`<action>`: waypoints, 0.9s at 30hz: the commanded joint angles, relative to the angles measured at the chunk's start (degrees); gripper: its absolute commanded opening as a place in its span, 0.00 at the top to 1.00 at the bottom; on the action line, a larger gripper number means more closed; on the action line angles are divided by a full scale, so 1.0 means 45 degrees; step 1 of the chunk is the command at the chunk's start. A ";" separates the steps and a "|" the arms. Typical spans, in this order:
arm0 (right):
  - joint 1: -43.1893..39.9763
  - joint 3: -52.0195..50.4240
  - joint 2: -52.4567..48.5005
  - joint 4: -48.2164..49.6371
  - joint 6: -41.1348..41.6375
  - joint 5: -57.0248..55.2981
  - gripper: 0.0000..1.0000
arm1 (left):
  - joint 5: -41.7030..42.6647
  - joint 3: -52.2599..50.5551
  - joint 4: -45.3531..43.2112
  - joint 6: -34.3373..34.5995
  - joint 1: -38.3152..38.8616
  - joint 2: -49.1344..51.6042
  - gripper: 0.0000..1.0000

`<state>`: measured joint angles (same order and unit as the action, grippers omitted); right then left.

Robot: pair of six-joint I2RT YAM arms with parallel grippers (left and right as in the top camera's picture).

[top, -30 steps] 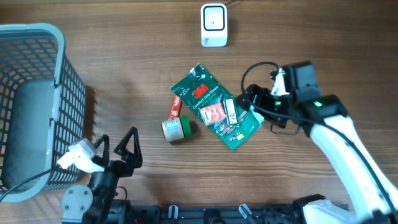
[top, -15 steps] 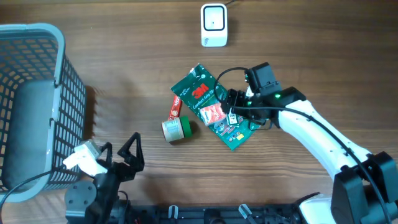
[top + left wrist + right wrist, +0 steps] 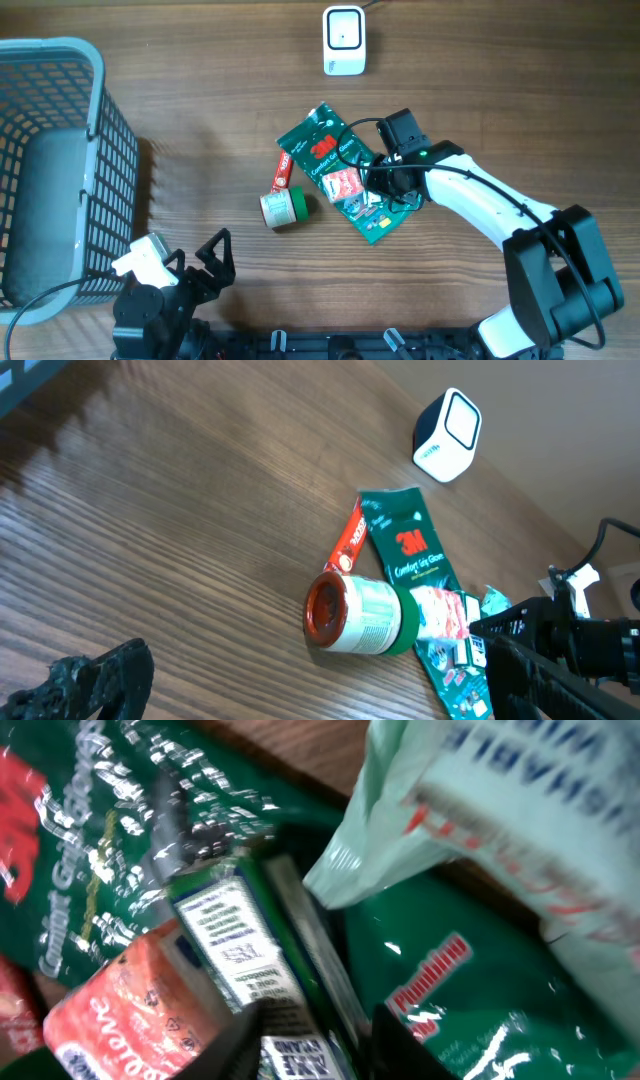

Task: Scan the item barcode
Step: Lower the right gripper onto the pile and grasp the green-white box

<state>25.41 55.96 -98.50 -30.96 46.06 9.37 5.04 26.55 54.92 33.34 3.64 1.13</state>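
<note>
A slim green box with a white label [image 3: 235, 935] lies on top of a green 3M glove pack [image 3: 325, 150] in the middle of the table. My right gripper [image 3: 380, 190] is down on that pack. In the right wrist view the right gripper [image 3: 315, 1045] is shut on the slim box, one finger against each side. The white barcode scanner [image 3: 343, 40] stands at the far edge, apart from both arms. My left gripper [image 3: 203, 262] hovers near the front edge, open and holding nothing; the left wrist view shows the left gripper [image 3: 310, 675] short of the items.
A jar with a green lid and reddish-brown base [image 3: 285, 207] lies left of the pack, beside a red packet [image 3: 283, 170]. A pale green pouch [image 3: 500, 800] lies against the pack's right side. A grey wire basket [image 3: 95, 60] fills the left end.
My right arm has swung left onto the green pack and its jaws have closed in around the slim box. The left arm has shifted slightly and stays open.
</note>
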 commanded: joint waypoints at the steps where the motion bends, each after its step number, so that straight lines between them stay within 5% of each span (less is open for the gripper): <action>1: 0.0044 0.0015 -0.0466 0.0015 0.0631 0.2336 0.72 | 0.0068 -0.0068 0.0010 0.0029 -0.0073 0.0000 0.00; 6: 0.0039 0.0049 -0.0447 -0.0563 0.5081 0.3366 0.77 | 0.0073 -0.0068 0.0015 0.0029 -0.0073 0.0000 0.00; 9: 0.0039 0.0097 -0.0418 -0.0559 0.5814 0.3254 0.80 | 0.0073 -0.0068 0.0015 0.0034 -0.0073 0.0000 0.00; 19: 0.0044 0.0355 0.1938 -0.2161 0.5411 0.0330 0.73 | 0.0068 -0.0068 0.0010 0.0029 -0.0073 0.0000 0.00; 22: 0.0044 0.0355 0.2545 -0.2331 0.4396 -0.0364 0.60 | 0.0068 -0.0068 0.0010 0.0029 -0.0073 0.0000 0.00; 27: 0.0801 0.0345 0.2273 -0.2074 0.2467 -0.0121 0.87 | 0.0068 -0.0068 0.0015 0.0034 -0.0073 0.0000 0.00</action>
<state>26.63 56.42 -87.96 -41.30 63.09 9.98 5.04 26.55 55.09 33.34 3.64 1.13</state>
